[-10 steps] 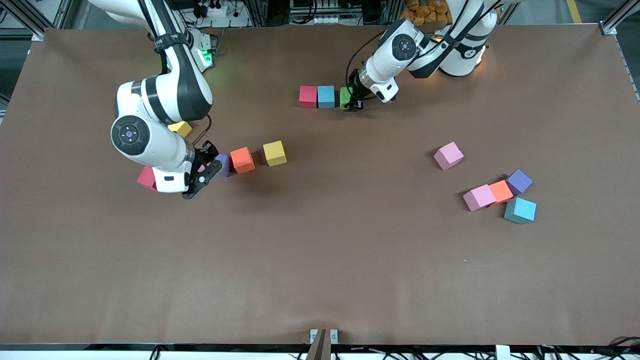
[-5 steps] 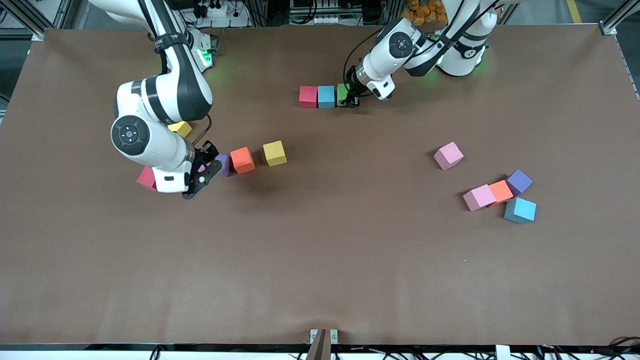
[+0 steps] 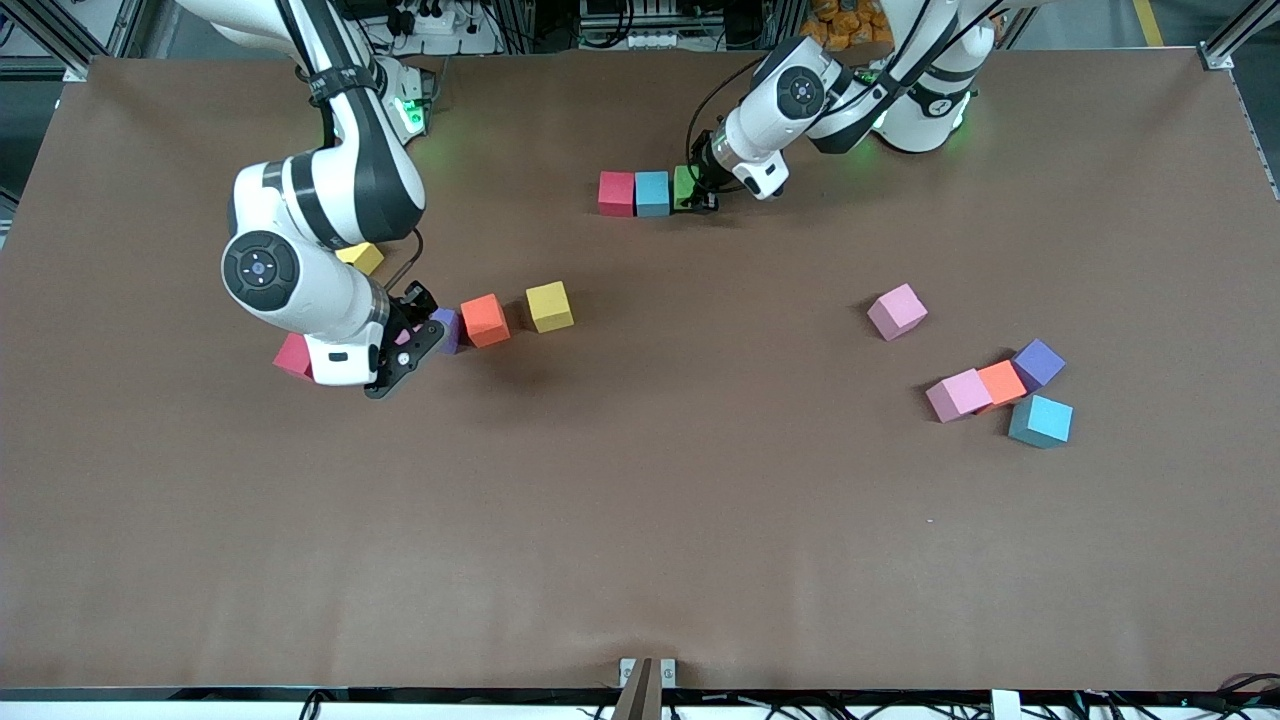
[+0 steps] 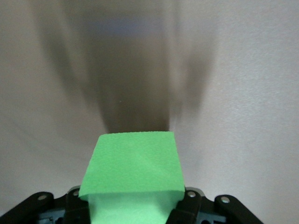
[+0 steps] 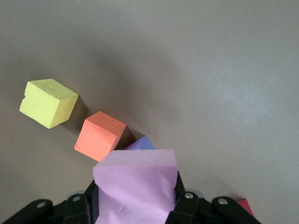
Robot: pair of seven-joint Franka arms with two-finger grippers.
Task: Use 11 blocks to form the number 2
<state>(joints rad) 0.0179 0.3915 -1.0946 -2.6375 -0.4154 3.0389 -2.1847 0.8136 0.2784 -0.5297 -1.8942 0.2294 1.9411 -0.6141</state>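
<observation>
1. Row of three blocks near the robots' edge of the desk: red block (image 3: 616,193), light blue block (image 3: 652,193), green block (image 3: 686,188) – touching side by side, green at the end toward the left arm.
2. Left hand (image 3: 703,192) clenched on the green block (image 4: 132,173), low at the desk.
3. Right hand (image 3: 408,340) grasps a pink block (image 5: 136,186), well above the desk beside a purple block (image 3: 446,329).
4. Beside the purple one: orange block (image 3: 485,320), then yellow block (image 3: 549,306), small gaps between.
5. Second red block (image 3: 292,356) and second yellow block (image 3: 361,257) partly hidden by the right arm.
6. Toward the left arm's end: lone pink block (image 3: 896,311); cluster of pink (image 3: 958,394), orange (image 3: 1002,382), purple (image 3: 1038,363), light blue (image 3: 1040,421).
7. Desk (image 3: 640,540) – plain brown matte sheet; metal frame posts and cables along the robots' edge.
</observation>
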